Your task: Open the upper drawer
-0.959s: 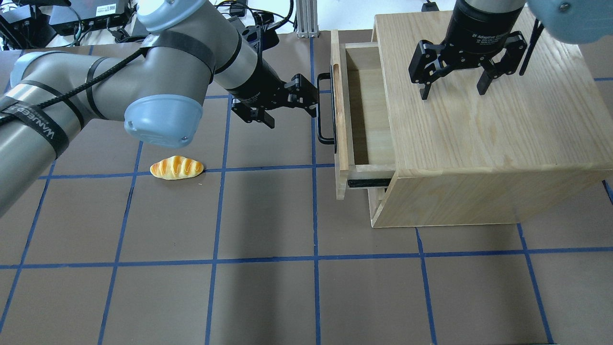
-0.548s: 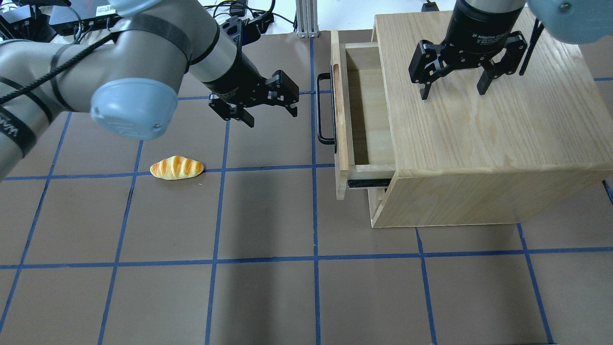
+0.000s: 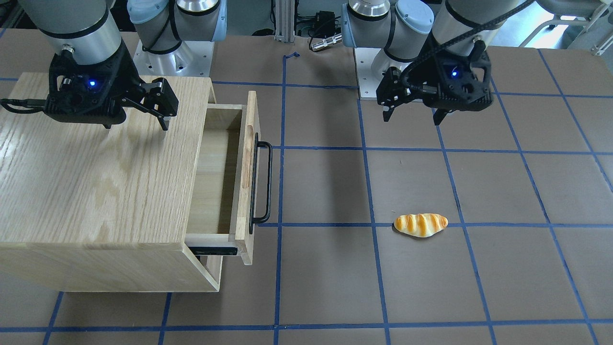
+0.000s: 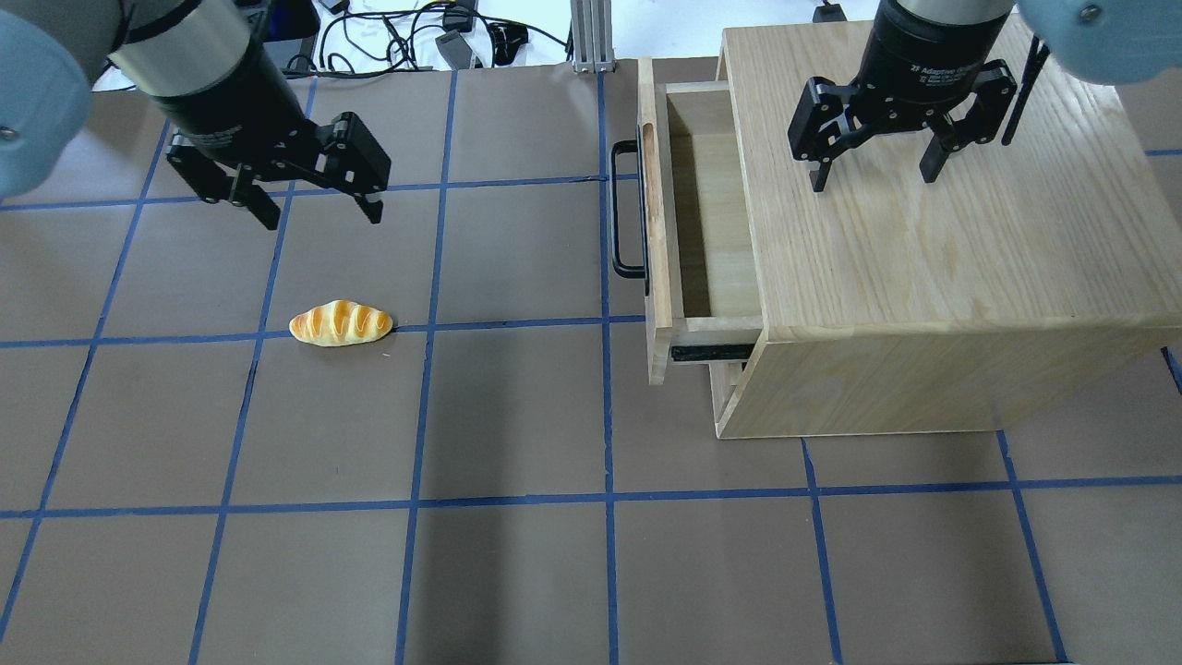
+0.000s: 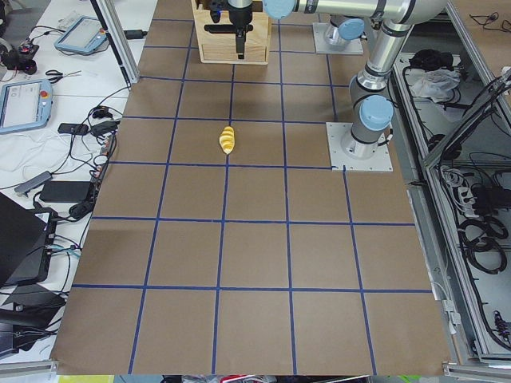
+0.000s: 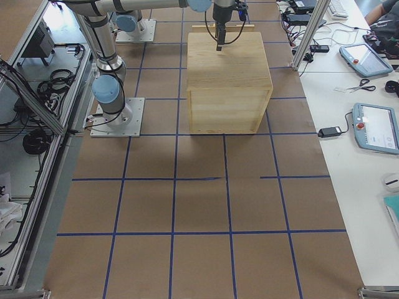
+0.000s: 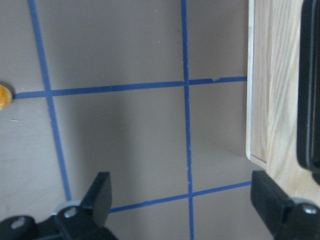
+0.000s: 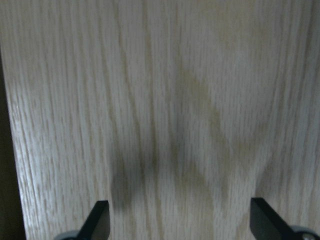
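Hanging with jaws spread, the left gripper (image 4: 321,217) and the right gripper (image 4: 874,180) touch nothing; the upper drawer (image 4: 716,222) stands pulled out.

Bright, even light falls from above and the shadows are soft-edged. In the overhead view a broad dim shadow runs across the brown table (image 4: 517,416) from 12 toward 6 o'clock, and the background at 12 o'clock is washed out white. Both wrist views are soft; on the cabinet top (image 8: 175,100) a faint shadow lies at 7 o'clock.
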Tool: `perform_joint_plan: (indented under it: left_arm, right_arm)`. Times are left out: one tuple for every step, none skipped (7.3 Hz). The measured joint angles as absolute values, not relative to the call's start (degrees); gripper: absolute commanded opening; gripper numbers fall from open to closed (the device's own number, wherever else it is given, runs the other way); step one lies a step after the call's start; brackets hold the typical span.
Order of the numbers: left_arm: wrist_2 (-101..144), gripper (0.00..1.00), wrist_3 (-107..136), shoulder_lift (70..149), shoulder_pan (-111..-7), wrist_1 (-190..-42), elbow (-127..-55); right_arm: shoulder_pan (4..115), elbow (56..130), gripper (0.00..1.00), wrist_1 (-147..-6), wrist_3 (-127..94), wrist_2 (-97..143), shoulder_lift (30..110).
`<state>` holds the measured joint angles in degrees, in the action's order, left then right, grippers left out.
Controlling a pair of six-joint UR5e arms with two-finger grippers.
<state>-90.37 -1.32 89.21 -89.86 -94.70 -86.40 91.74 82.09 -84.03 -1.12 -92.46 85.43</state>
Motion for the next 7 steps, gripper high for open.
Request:
perform_joint_plan:
  left_arm:
    - [-92.54, 1.00, -1.44, 87.94, -89.84, -95.93, -86.10]
    - [-93.22, 1.00, -1.47, 87.25, -89.92, -96.36, -86.00]
    - [-93.33, 1.00, -1.49, 87.01, -89.94, -96.23, -85.93]
    - [-93.30, 1.00, -1.49, 86.90, -89.95, -95.69, -85.87]
    - [-93.13, 1.00, -1.49, 86.97, -89.96, -94.89, -85.87]
    - [-92.81, 1.00, -1.49, 87.19, -89.95, -94.18, -85.87]
    - [-92.56, 1.00, -1.49, 87.38, -89.90, -93.79, -85.88]
  right_arm:
    - [91.76, 82.09, 1.00, -84.02, -1.13, -92.46, 85.43]
    - [91.76, 82.09, 1.00, -84.02, -1.14, -92.46, 85.43]
    - [91.76, 82.09, 1.00, -84.02, -1.14, -92.46, 85.43]
    - [91.76, 82.09, 1.00, -84.02, -1.13, -92.46, 85.43]
    - [91.75, 82.09, 1.00, -84.02, -1.11, -92.46, 85.43]
    - [91.74, 82.09, 1.00, -84.02, -1.12, -92.46, 85.43]
    - [91.74, 82.09, 1.00, -84.02, -1.12, -92.46, 85.43]
